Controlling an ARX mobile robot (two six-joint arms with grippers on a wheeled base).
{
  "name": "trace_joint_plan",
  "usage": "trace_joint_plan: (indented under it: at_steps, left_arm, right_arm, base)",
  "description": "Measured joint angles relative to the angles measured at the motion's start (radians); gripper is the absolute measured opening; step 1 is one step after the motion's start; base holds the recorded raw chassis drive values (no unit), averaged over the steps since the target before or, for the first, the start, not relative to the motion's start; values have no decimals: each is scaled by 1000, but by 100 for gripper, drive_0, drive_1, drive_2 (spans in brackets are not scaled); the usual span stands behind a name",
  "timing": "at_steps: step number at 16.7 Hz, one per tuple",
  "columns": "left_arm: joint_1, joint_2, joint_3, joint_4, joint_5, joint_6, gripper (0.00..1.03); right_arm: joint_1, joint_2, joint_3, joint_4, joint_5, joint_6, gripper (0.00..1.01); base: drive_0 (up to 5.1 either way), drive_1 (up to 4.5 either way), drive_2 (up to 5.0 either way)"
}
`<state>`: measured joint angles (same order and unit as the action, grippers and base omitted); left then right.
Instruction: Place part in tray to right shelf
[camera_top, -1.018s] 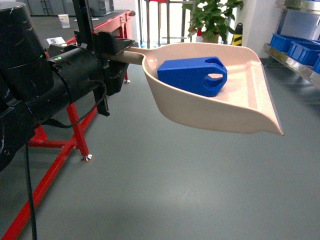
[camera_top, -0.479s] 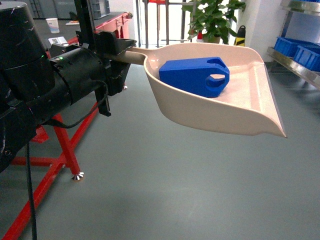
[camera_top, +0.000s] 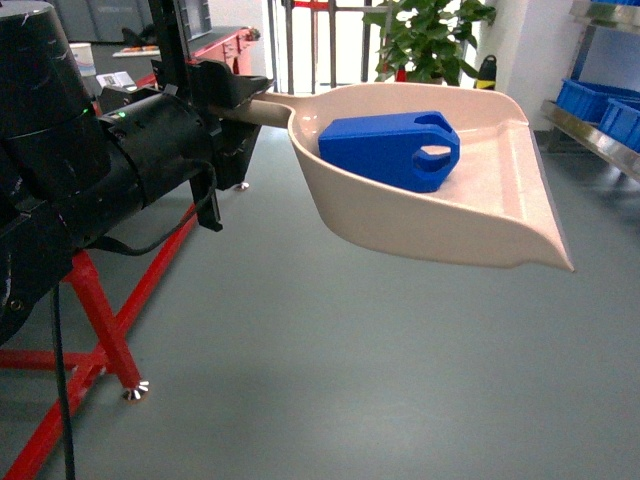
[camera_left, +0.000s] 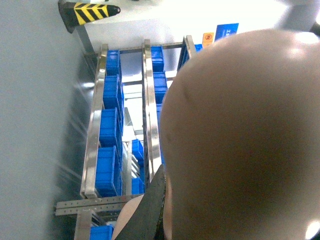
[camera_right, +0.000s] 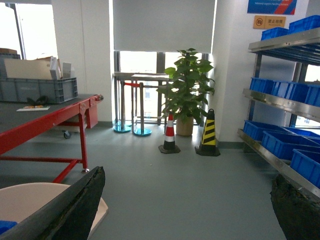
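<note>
One part: a small bright-blue part (camera_top: 390, 150) lies loose inside the tray (camera_top: 500, 215), near its deep back wall, its hooked cut-out end turned toward the open lip.
Tray: the pale beige scoop hangs in mid-air over the grey floor (camera_top: 330, 380), roughly level, with its wide lip pointing to the right of the head view.
Left gripper: the left gripper (camera_top: 232, 100) is clamped on the tray's handle where it leaves the bowl; the left wrist view is mostly filled by the tray's underside.
Right gripper: the right gripper (camera_right: 185, 200) carries nothing, its two dark fingers (camera_right: 70, 210) spread wide at the bottom corners of its wrist view.
Right shelf: the right shelf (camera_top: 590, 135) shows only at the far right edge of the head view, well apart from the tray, with blue crates (camera_top: 585, 97) on it; the right wrist view shows steel tiers loaded with more crates.
Step in hand: carrying the loaded tray toward the shelf, by the look of it.
Doing it well: keep the lip level or slightly raised, since the part sits unrestrained and would likely slide out on a forward tilt; turn the base smoothly and bring the lip over the front rail before lowering.
Watch for: the red-framed desk (camera_top: 95, 300) close on the left.
</note>
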<state>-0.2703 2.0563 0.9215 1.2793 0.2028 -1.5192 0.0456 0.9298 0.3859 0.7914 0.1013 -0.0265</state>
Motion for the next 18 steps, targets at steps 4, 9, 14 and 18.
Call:
trace_joint_plan:
  at_steps: [4,9,14,18]
  left_arm:
    - [0,-1,0,6,0,0,16]
    - [-3,3,0,-1,2,0,16]
    - [2,3,0,-1,-2,0,16]
    - [1,3,0,0,0,0,16]
  right_arm:
    - [0,-2,0,6,0,0,98]
    - [0,2,0,2,0,0,98]
    - [0,2,0,2,0,0,98]
    - [0,2,0,2,0,0,98]
  base:
    - [-15,304,-333]
    - [-181,-181,-181]
    - [-160,-160,-160]
    - [-158,-158,-158]
